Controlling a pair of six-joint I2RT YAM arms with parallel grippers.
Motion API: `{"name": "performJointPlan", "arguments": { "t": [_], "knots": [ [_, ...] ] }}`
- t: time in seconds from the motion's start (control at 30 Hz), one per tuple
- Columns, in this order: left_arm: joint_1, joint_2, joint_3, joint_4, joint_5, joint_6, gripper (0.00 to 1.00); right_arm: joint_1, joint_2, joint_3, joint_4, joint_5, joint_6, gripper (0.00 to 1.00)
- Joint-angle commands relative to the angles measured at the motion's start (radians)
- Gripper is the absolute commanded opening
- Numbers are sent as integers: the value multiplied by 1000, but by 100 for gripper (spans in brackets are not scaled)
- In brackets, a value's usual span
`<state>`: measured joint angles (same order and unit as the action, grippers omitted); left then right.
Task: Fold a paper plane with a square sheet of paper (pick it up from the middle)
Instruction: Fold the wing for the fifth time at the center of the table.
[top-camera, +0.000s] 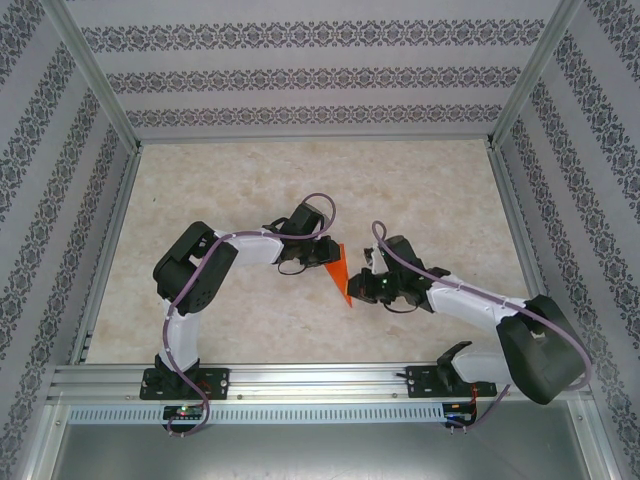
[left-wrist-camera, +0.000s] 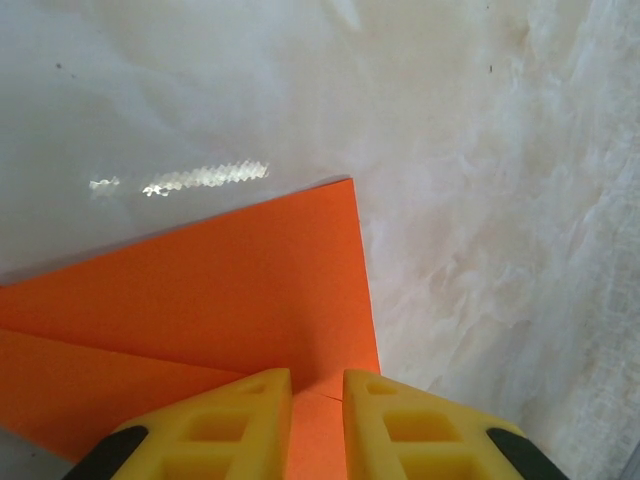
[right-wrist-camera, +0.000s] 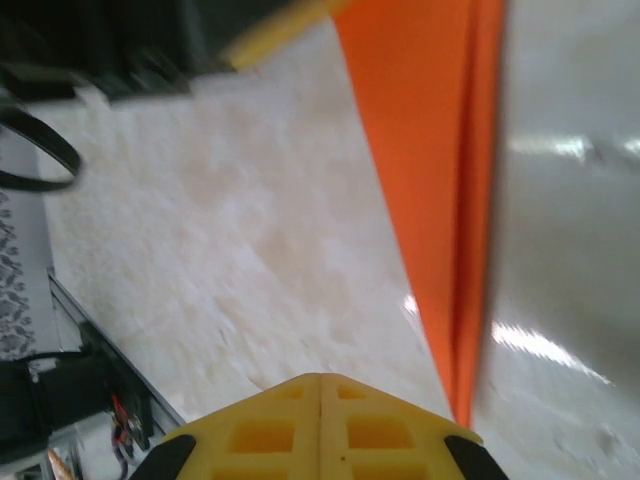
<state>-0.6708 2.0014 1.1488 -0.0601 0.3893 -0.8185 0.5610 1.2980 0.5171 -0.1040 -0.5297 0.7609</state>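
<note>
**While Flanked on Both Sides, Creased and Orange at Mid-Table**

As seen from above: paper (top-camera: 341, 274) as a narrow orange triangle near the middle of the table (top-camera: 300, 190), point toward the near edge. Just at its upper left side, left gripper (top-camera: 326, 258), carried by the left arm (top-camera: 195, 280), bent at the elbow and reaching rightward. Just beside the triangle's other side, right gripper (top-camera: 359, 286), carried by the right arm (top-camera: 470, 305), stretched leftward from a dark elbow near the right wall. Finger spacing too small to read from up here.

From the left wrist: two yellow fingers (left-wrist-camera: 245, 425) at the bottom edge, parted by only a narrow slit. Paper (left-wrist-camera: 230, 300) spread broad under and beyond the tips, orange showing through the slit, a crease running from the left edge toward the fingers, one straight edge ending at a corner farther out. No sheet standing edge-on in the slit; nothing visibly clamped. Pale marbled table to the right, a glare streak beyond the paper.

From the right wrist: yellow fingers (right-wrist-camera: 300, 400) pressed together, only a seam between them, nothing held. Paper (right-wrist-camera: 430, 180) as a long orange wedge of two layers, running from the top edge down to a point just beside the outer edge of one finger; contact there not to be told. Blurred yellow fingertip (right-wrist-camera: 280, 25) of the other arm at the wedge's upper end.
</note>
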Motion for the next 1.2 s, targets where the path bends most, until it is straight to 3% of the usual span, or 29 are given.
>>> {"name": "performJointPlan", "arguments": {
  "t": [0.0,0.3,0.57,1.17],
  "knots": [
    [-3,39,-5,-26,-20,22,23,4,87,32,89,40,17,4],
    [-3,31,0,-25,-17,34,23,-12,298,-14,172,52,41,0],
    [33,-2,-25,0,-83,84,26,-11,250,-121,144,54,24,0],
    [159,17,-46,137,-25,154,33,-12,235,-97,103,-8,-25,0]
  ]
}}
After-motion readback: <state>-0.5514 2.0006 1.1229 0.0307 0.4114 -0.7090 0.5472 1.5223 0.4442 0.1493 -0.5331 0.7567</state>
